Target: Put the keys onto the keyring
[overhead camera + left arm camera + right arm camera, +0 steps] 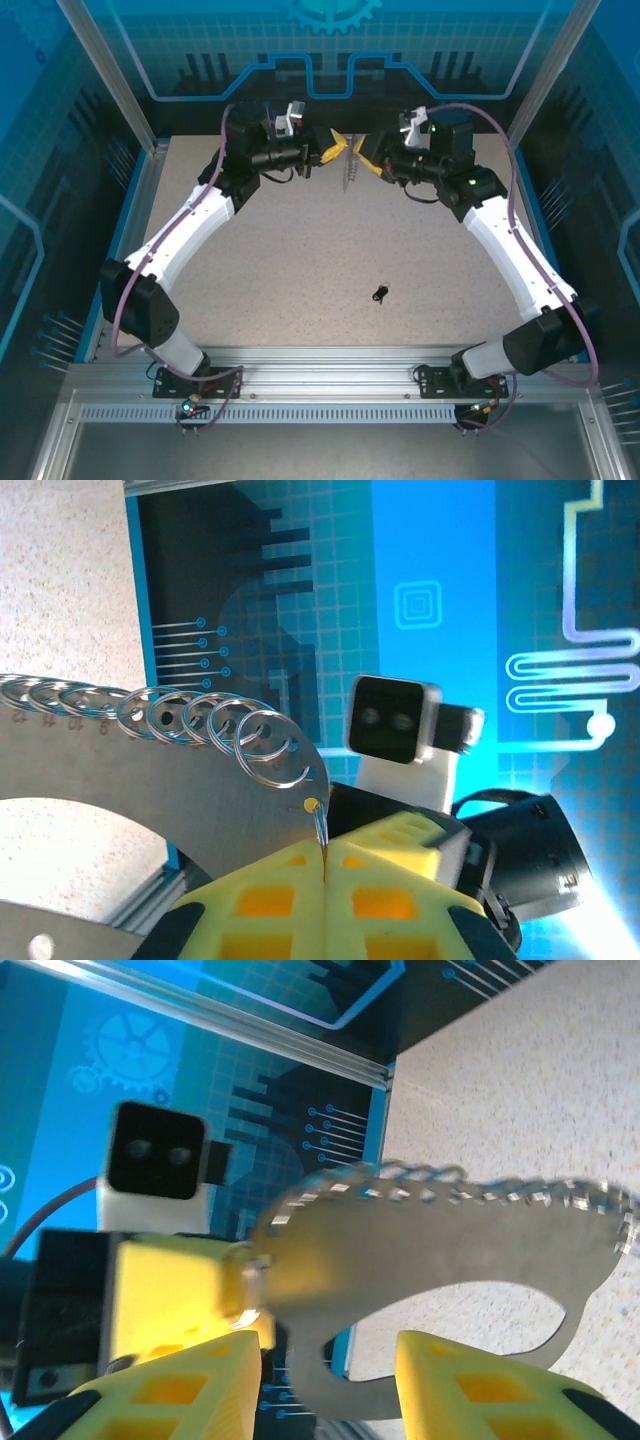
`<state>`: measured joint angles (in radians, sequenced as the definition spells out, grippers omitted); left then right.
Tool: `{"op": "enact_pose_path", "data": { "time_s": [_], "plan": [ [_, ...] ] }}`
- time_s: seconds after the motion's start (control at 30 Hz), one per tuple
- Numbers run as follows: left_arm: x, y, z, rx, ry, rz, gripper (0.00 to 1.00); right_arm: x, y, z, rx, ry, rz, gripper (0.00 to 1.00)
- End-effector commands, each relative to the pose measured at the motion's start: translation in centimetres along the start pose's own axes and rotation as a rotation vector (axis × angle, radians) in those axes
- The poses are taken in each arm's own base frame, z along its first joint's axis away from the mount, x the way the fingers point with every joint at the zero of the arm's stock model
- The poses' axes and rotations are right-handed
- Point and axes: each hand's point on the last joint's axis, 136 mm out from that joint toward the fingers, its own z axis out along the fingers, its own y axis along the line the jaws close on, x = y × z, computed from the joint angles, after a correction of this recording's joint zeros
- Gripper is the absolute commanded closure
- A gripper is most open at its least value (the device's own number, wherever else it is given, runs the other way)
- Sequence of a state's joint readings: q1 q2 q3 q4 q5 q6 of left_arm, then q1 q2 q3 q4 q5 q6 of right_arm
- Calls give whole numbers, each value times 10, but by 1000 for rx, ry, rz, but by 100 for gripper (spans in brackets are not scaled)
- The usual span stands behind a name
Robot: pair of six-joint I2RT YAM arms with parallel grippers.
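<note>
The keyring (pixel 350 170), a flat grey oval loop fringed with small silvery rings (pixel 270 750), hangs in the air at the back middle of the table. My left gripper (pixel 335 148) is shut on it: in the left wrist view the yellow fingers (pixel 325 848) pinch a thin ring at the plate's (pixel 120 770) end. My right gripper (pixel 365 158) faces it from the right and is open. In the right wrist view the keyring's (pixel 450 1245) lower arm passes between the spread fingers (pixel 328 1345) without touching either, and it is blurred. The keys (pixel 380 292), a tiny dark cluster, lie alone on the table.
The speckled table (pixel 300 250) is walled by blue panels and an aluminium frame (pixel 320 375) at the near edge. Each wrist view shows the other arm's camera housing (pixel 395 718) close by. The left gripper's yellow finger (pixel 170 1280) sits just left of the right gripper's fingers.
</note>
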<state>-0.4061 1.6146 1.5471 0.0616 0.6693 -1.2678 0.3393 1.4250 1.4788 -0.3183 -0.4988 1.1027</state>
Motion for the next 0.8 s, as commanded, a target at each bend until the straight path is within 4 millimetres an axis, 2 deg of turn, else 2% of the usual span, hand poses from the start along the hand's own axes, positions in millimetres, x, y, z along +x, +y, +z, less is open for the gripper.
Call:
{"op": "enact_pose_path", "data": {
  "time_s": [0.0, 0.37, 0.77],
  "plan": [
    [8, -31, -10, 97, -13, 200, 100, 2, 20, -6, -86, -28, 134, 60],
    [8, -34, -11, 154, -30, 237, 100, -7, 28, -8, -157, -95, 186, 62],
    [12, -34, -14, 162, -22, 245, 100, -8, 41, 4, -211, -90, 186, 64]
  ]
}}
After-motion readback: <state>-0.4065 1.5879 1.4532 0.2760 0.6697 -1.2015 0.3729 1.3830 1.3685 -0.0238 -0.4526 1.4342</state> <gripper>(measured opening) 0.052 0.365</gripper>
